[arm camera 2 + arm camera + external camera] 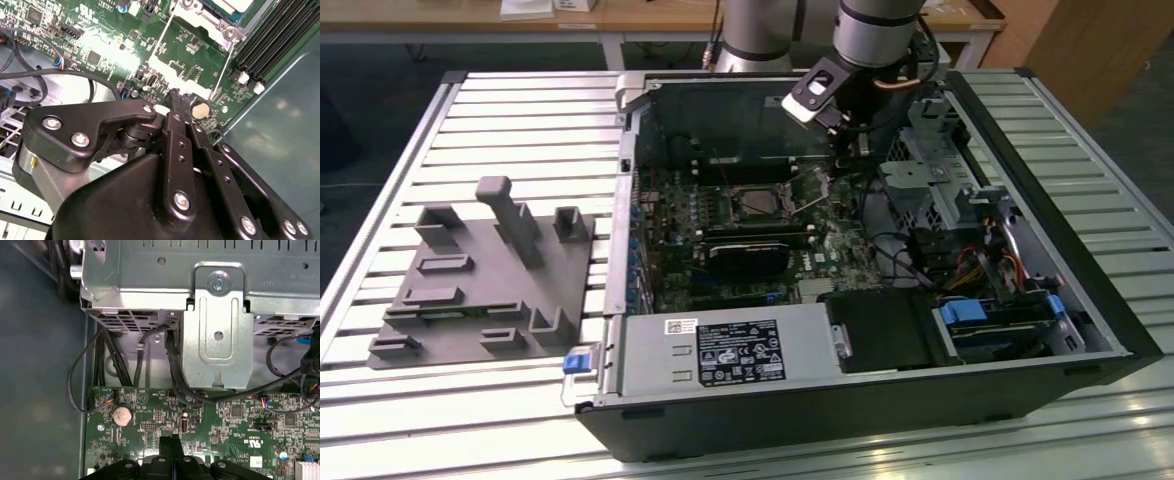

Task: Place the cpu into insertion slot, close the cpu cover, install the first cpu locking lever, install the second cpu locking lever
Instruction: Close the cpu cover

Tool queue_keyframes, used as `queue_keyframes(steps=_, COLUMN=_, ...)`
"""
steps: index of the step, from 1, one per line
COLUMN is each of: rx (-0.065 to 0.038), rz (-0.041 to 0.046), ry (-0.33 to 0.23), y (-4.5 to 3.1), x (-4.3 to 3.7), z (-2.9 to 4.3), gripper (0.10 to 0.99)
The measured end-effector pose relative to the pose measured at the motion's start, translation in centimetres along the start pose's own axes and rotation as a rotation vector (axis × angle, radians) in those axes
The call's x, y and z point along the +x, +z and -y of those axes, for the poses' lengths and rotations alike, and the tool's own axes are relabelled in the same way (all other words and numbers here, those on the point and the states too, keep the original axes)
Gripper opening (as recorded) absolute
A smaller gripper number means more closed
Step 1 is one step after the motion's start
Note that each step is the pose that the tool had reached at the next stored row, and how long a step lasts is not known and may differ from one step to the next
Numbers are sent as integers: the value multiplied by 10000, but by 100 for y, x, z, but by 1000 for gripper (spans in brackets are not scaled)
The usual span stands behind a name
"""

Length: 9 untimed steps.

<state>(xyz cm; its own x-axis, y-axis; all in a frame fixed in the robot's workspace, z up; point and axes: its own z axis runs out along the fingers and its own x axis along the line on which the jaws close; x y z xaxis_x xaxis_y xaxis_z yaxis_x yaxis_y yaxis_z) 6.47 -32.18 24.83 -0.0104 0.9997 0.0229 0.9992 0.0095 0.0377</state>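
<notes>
Cpu (pixel 758 205) looks seated in the insertion slot (pixel 731 192) on the motherboard (pixel 720 250), which lies toward the exterior view's left of your tool (pixel 171 441). The tool's fingers are pressed together with nothing between them. Its tip is low over the board near the coin cell (pixel 121 416), just off the slot's edge. In the second wrist view, the two thin side arms of the open cpu cover reach out from the slot. Their long axes point back toward the tool, so you sit at the cover's free edge.

Black fingers (pixel 174 112) pressed together over green mobo (pixel 100 45), coin batt (pixel 200 109) just beside
</notes>
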Motion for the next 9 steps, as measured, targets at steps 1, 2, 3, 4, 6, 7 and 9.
queue_keyframes(steps=1, rx=0, rz=1, ry=0, y=3, x=2, z=-9, gripper=106)
queue_keyframes(steps=2, rx=0, rz=1, ry=0, y=7, x=4, z=-18, gripper=106)
queue_keyframes(steps=3, rx=0, rz=5, ry=1, y=11, x=6, z=-26, gripper=106)
queue_keyframes(steps=4, rx=1, rz=7, ry=3, y=16, x=9, z=-35, gripper=106)
queue_keyframes(steps=6, rx=2, rz=7, ry=4, y=27, x=14, z=-50, gripper=106)
queue_keyframes(steps=7, rx=3, rz=8, ry=5, y=34, x=16, z=-56, gripper=106)
queue_keyframes(steps=9, rx=6, rz=8, ry=5, y=53, x=22, z=-63, gripper=106)
